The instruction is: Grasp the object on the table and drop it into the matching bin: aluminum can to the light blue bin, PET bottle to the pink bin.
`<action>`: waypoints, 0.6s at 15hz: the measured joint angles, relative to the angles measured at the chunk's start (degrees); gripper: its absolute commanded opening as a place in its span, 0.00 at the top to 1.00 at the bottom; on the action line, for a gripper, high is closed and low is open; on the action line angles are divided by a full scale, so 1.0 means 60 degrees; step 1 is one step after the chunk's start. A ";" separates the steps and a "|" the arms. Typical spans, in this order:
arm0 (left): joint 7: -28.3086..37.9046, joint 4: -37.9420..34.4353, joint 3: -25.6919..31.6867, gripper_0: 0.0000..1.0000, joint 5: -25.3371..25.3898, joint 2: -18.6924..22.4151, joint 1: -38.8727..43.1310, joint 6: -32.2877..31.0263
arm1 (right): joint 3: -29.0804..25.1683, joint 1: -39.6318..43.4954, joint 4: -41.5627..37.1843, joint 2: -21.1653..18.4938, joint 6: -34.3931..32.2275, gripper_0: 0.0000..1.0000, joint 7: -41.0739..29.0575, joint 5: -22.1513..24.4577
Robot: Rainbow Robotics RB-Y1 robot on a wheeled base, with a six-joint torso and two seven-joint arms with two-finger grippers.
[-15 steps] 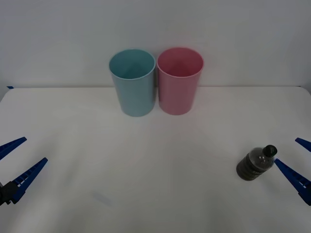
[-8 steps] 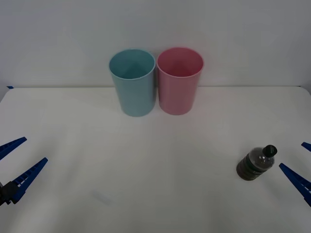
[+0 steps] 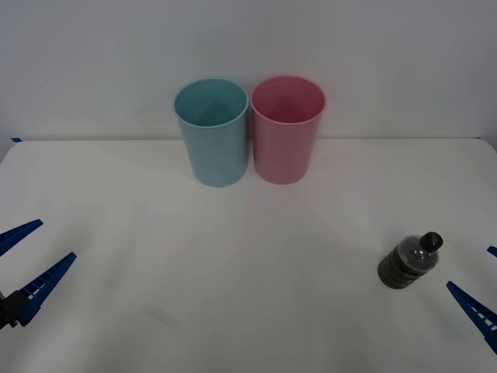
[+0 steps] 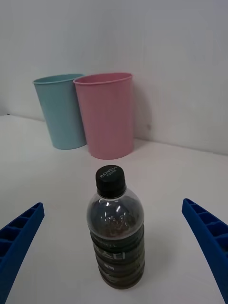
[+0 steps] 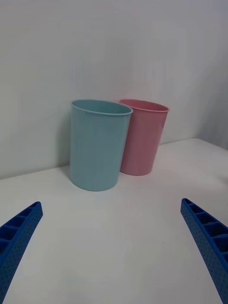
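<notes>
The table (image 3: 248, 256) bears everything. The blue bin (image 3: 212, 132) and pink bin (image 3: 286, 129) stand touching at its far edge, blue on the left. The bottle (image 3: 407, 262) stands upright well right of and nearer than the pink bin. Just right of the bottle, the right gripper (image 4: 114, 247) is spread wide, empty; the left gripper (image 3: 23, 260), far left, likewise.

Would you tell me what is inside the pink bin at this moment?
Looking down from the front, the pink bin shows only bare pink inner wall below its rim. Its floor is hidden by the near wall, so the very bottom cannot be checked. The PET bottle stands on the table.
</notes>
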 measured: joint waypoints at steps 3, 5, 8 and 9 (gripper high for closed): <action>-0.0001 0.0000 0.0000 0.00 0.0000 0.0000 0.0000 0.0000 | 0.0210 0.0267 0.0000 0.0000 0.0174 0.00 0.0200 0.0014; 0.0000 0.0000 0.0000 0.00 0.0000 0.0000 0.0000 0.0000 | 0.0347 0.0401 0.0041 0.0000 0.0272 0.00 0.0370 0.0014; 0.0000 0.0000 0.0000 0.00 0.0000 0.0000 0.0000 0.0000 | 0.0508 0.0295 0.0568 0.0000 0.0304 0.00 0.1074 0.0015; 0.0000 0.0000 0.0000 0.00 0.0000 0.0000 0.0000 0.0000 | 0.0564 0.0205 0.0812 0.0000 0.0304 0.00 0.1230 0.0015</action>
